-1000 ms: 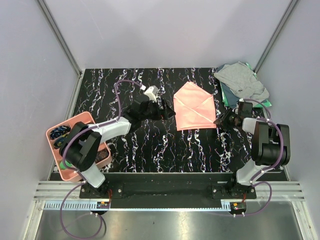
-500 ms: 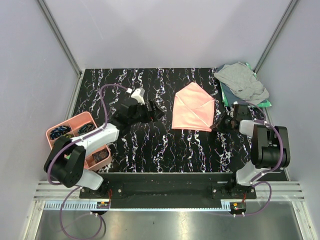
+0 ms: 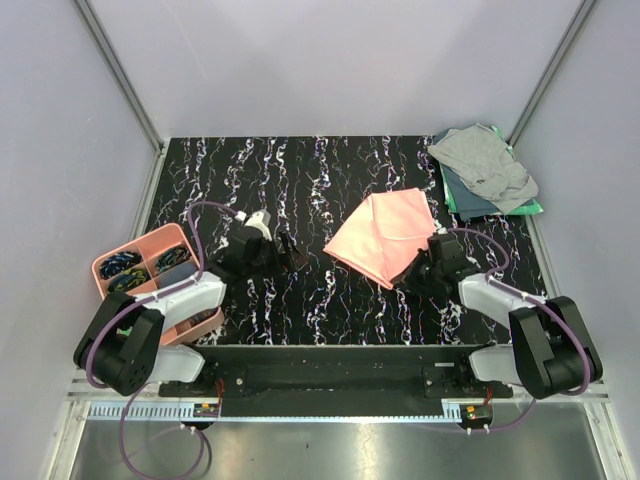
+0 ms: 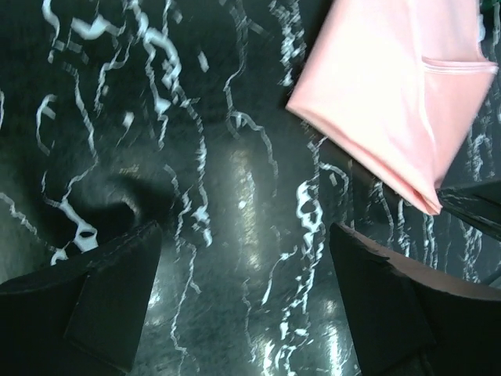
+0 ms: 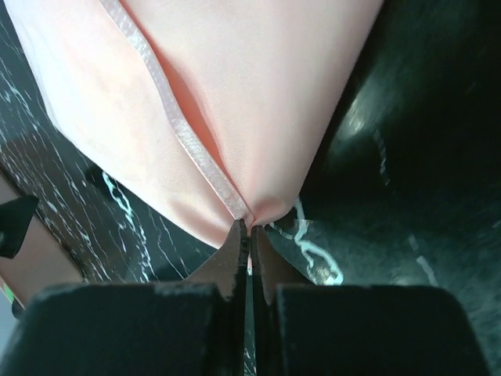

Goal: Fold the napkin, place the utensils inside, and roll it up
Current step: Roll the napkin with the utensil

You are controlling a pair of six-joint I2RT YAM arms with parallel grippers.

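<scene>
Napkin: salmon-pink, folded into overlapping layers, lying on the table right of centre, with one point towards the near edge.
Napkin hem: in the right wrist view a shiny hemmed edge runs down the cloth to the corner nearest that camera.
Right gripper: jaws pressed together on that near corner of the napkin, the cloth pinched between the fingertips.
Left gripper: jaws spread wide and holding nothing, low over bare marbled table, apart from the napkin's left edge.
Tray: pink, with compartments, at the table's left edge; the contents are dark and too small to name.
Grey cloth: crumpled in the far right corner on top of a green cloth, well apart from the napkin.
</scene>
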